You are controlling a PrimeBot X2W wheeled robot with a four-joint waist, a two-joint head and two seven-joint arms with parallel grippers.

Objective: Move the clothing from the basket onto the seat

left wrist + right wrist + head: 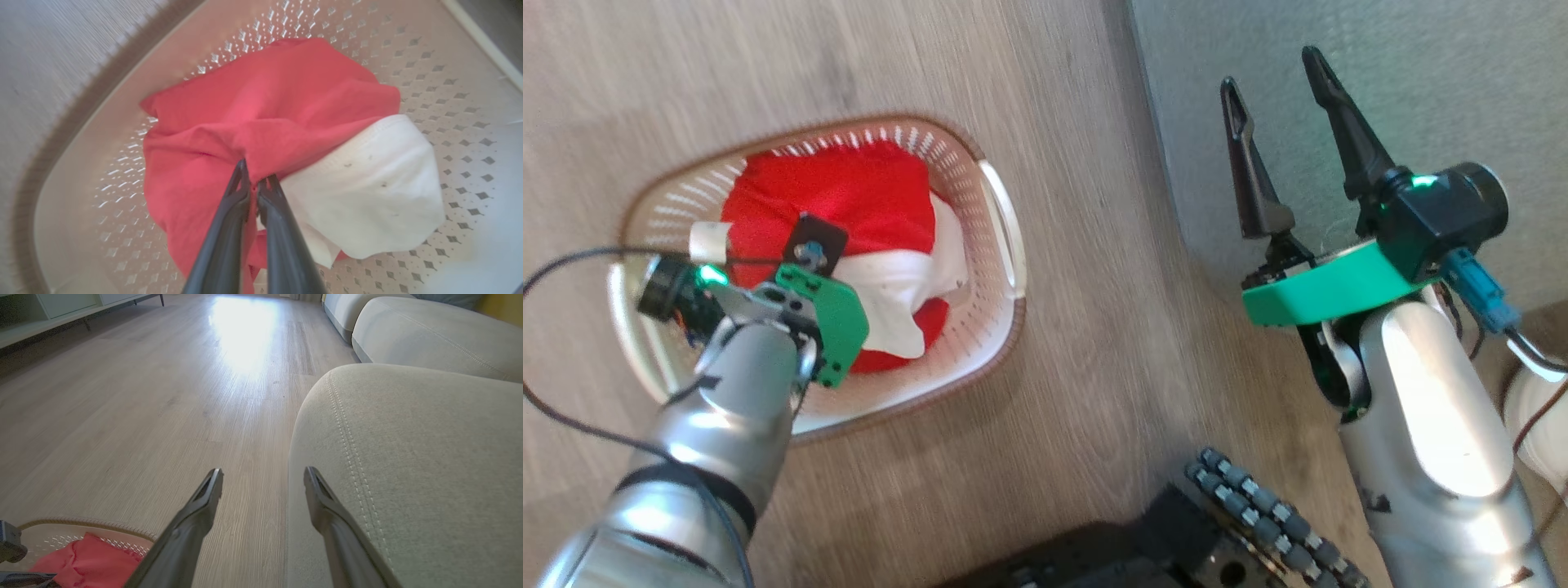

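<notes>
The clothing (849, 204) is a red and white heap lying in the cream basket (992, 318) on the floor. My left gripper (255, 177) reaches down into the basket, and its two dark fingers are shut on a pinched fold of the red clothing (278, 106). In the head view the left wrist (809, 302) covers that grip. My right gripper (1278, 77) stands open and holds nothing, raised over the near edge of the grey-green seat (1421, 73). In the right wrist view the seat (429, 465) lies to the right, and the basket (81, 537) sits at the lower left.
Wood-look floor (1094, 367) separates the basket from the seat. A second pale cushion (429, 335) lies beyond the seat, and a low cabinet (49, 314) stands at the far left. My dark base with rollers (1250, 506) shows at the bottom.
</notes>
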